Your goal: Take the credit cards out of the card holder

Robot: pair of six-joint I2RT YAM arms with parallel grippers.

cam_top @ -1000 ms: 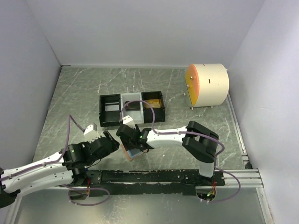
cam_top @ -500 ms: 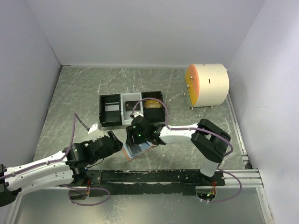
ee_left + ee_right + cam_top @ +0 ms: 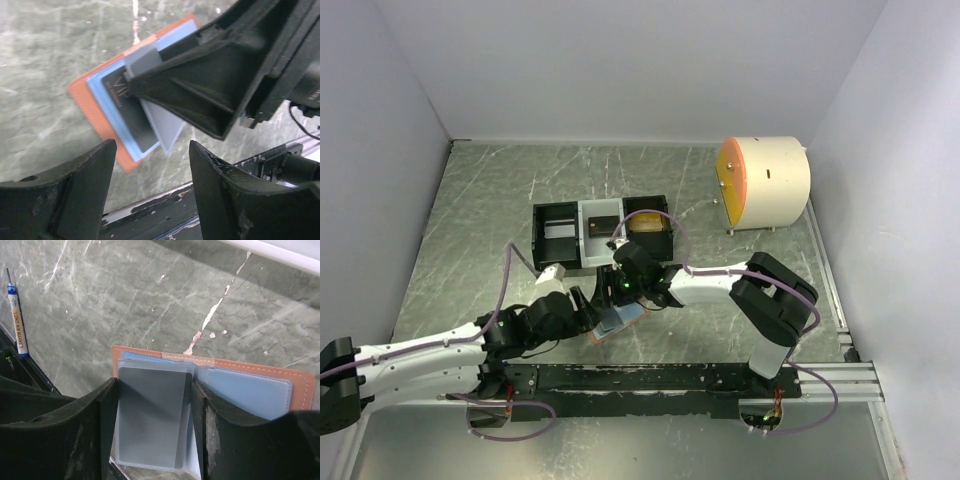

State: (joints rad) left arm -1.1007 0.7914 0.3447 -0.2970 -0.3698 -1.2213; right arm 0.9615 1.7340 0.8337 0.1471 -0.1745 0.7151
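The card holder lies open on the table, salmon-pink outside with pale blue pocket panels. A dark grey credit card in a clear sleeve stands between my right gripper's fingers, which touch its two long edges. A pale card sticks out past the holder's near edge. Seen from above, my right gripper is on the card holder. My left gripper hovers open just in front of the holder with nothing between its fingers; from above, the left gripper is at the holder's left side.
A black-and-grey three-compartment tray sits just behind the holder. A white drum with an orange face stands at the back right. A marker pen lies by the black base rail. The black base rail runs along the near edge.
My left arm has moved right, up to the card holder, and its jaws have narrowed. My right gripper has turned in place over the holder, its fingers gripping the sleeved card.
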